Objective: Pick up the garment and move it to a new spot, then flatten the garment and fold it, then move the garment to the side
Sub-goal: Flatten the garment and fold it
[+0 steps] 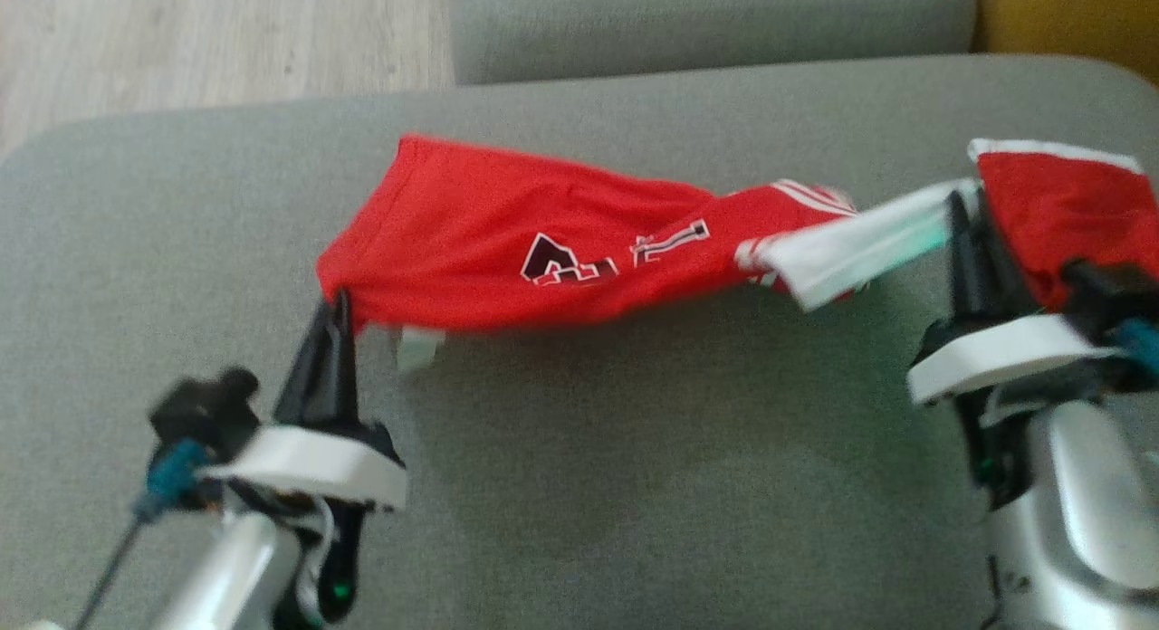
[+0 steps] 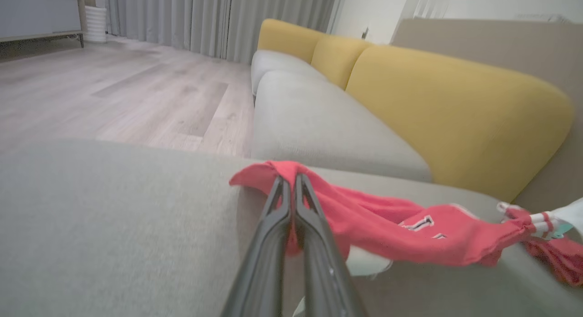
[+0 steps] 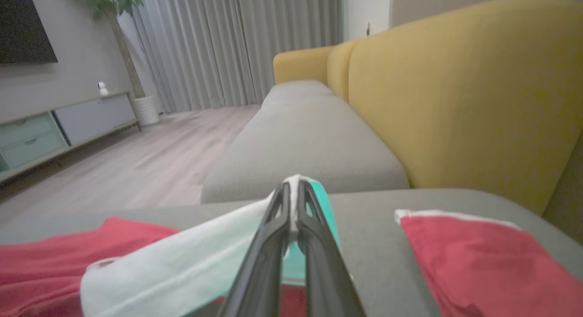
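Observation:
A red garment point(image 1: 543, 241) with white trim and dark numerals hangs stretched above the grey sofa seat point(image 1: 589, 485) between both grippers. My left gripper point(image 1: 337, 306) is shut on its red near-left corner, and the same pinch shows in the left wrist view, gripper point(image 2: 291, 180) on red cloth point(image 2: 387, 226). My right gripper point(image 1: 960, 209) is shut on a white, teal-lined edge of the garment point(image 1: 860, 245); in the right wrist view the gripper point(image 3: 294, 189) clamps that white band point(image 3: 182, 267). A red part with a white hem point(image 1: 1050, 214) lies on the seat to the right of the right gripper.
The yellow sofa backrest point(image 2: 455, 112) runs along the right side of the seat. A second grey seat cushion point(image 3: 305, 144) lies beyond. Wooden floor point(image 2: 114, 94) spreads to the left, with a TV cabinet point(image 3: 59, 125) and curtains point(image 3: 237, 43) farther off.

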Available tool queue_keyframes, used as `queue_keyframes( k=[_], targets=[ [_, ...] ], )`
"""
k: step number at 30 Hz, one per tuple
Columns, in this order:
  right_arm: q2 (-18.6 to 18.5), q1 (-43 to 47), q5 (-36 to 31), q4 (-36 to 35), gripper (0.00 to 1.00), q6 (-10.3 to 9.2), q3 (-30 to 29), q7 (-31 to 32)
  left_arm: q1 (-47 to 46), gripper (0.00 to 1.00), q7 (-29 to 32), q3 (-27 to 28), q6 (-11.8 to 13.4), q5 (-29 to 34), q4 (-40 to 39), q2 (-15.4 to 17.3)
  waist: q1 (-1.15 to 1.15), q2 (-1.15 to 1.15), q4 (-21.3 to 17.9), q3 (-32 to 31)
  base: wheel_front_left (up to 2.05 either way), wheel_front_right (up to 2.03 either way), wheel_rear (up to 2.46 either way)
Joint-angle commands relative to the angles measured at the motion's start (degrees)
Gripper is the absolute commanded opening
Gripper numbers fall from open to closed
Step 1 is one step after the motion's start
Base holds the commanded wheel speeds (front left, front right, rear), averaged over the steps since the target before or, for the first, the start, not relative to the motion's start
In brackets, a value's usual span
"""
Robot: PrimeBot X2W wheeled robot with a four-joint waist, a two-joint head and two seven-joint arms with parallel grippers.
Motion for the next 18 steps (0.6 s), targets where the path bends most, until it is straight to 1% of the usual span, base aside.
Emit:
queue_keyframes(
  k=[1, 7, 12, 15, 18],
  targets=[
    [-1.09, -2.29, -0.1, -4.4, 0.0, -0.04, 0.51, -0.33, -3.98, 0.0, 0.59, 3.21, -0.35, -0.27, -3.73, 2.14, 0.0, 0.0, -0.28, -2.04, 0.0, 0.0, 0.0],
    [-2.73, -2.55, -0.93, -20.76, 0.0, -0.04, -2.01, 3.82, -8.96, 0.0, 6.52, 5.95, 0.12, -1.02, -15.7, 6.67, 0.0, 0.0, -0.38, -5.36, 0.0, 0.0, 0.0],
    [-3.64, -4.53, -0.8, -34.2, 0.0, -0.04, -3.9, 8.64, -15.66, 0.0, 12.21, 8.1, 0.86, -1.35, -25.04, 9.65, 0.0, 0.0, -0.51, -5.64, 0.0, 0.0, 0.0],
    [-4.32, -6.3, -0.42, -39.84, 0.0, -0.04, -4.93, 11.42, -19.94, 0.0, 15.86, 8.64, 1.19, -1.34, -28.64, 11.05, 0.0, 0.0, -0.61, -5.24, 0.0, 0.0, 0.0],
    [-4.85, -8.13, 0.19, -42.85, 0.0, -0.04, -5.74, 14.11, -23.72, 0.0, 19.06, 8.73, 1.27, -0.97, -30.07, 12.4, 0.0, 0.0, -0.83, -4.02, 0.0, 0.0, 0.0]
  ],
)
